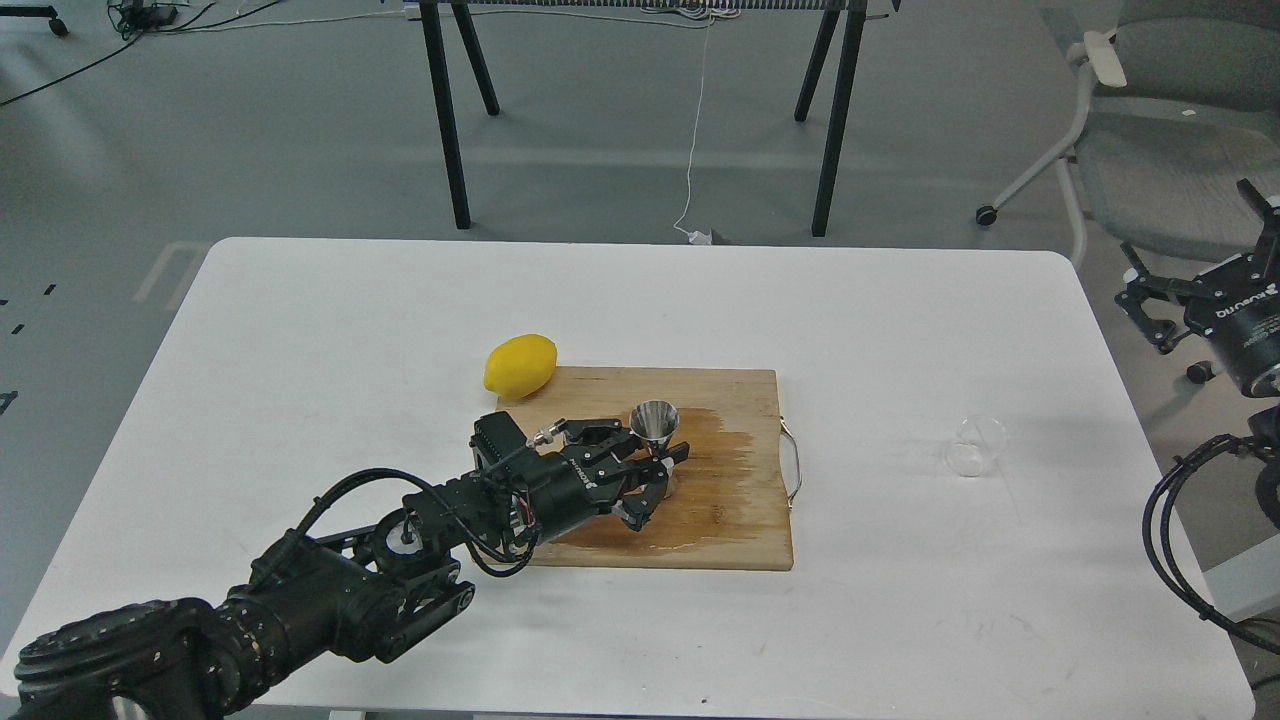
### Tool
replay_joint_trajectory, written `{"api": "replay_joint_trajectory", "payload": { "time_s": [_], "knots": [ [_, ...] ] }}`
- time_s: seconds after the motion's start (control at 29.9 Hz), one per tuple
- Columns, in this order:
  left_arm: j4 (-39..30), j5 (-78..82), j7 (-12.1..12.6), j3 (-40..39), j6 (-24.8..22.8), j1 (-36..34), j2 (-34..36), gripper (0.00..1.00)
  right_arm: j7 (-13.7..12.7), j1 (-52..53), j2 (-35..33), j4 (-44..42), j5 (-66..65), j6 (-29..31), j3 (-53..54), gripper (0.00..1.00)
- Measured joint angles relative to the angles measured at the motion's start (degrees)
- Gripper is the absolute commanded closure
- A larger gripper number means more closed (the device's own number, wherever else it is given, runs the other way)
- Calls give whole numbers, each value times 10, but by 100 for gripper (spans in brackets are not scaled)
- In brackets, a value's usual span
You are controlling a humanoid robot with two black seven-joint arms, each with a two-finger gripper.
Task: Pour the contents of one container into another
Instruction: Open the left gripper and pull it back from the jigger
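Observation:
The steel jigger (pixel 655 419) stands upright on the wooden cutting board (pixel 730 520), its wide mouth facing up. My left gripper (pixel 662 484) reaches in from the lower left and is open. One finger (pixel 678 452) lies by the jigger's waist, the other (pixel 642 514) is nearer me, and the jigger's lower cone sits between them, partly hidden. The clear cup (pixel 977 445) stands upright on the white table (pixel 900 620), right of the board, and looks empty. My right gripper (pixel 1146 300) hangs open beyond the table's right edge, far from the cup.
A yellow lemon (pixel 520 364) lies at the board's far left corner. A dark wet patch (pixel 725 450) spreads over the board right of the jigger. The board has a wire handle (pixel 795 465) on its right side. A grey chair (pixel 1150 140) stands behind the right arm.

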Motion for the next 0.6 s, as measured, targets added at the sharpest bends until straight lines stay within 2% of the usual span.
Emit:
{"api": "replay_joint_trajectory", "payload": {
  "time_s": [0.13,0.3,0.6],
  "knots": [
    [0,0,0,0,0,2,-2,23,0,0,0,0,0,0,0,1],
    [-5,3,0,6,0,7,1,10,0,0,0,0,0,0,1,1],
    [-6,3,0,12,0,10,14,7,0,-1,2,-1,0,0,1,1]
  ]
}}
